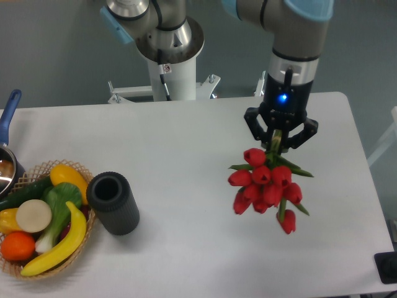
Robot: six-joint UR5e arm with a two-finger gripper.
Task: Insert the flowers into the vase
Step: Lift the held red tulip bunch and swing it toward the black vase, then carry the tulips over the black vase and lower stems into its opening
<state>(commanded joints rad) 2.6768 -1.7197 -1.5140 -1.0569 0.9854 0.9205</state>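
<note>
The flowers (pixel 265 186) are a bunch of red tulip buds with green stems and leaves, hanging buds-down over the right part of the table. My gripper (pixel 278 144) is shut on the stems just above the buds and holds the bunch off the table. The vase (pixel 113 202) is a dark grey ribbed cylinder with a round open mouth. It stands upright at the front left, far to the left of the gripper and next to the basket.
A woven wicker basket (pixel 77 244) of fruit and vegetables, with a banana, sits at the front left, touching the vase. A pot with a blue handle (pixel 7 121) is at the left edge. The robot base (pixel 170 49) stands behind the table.
</note>
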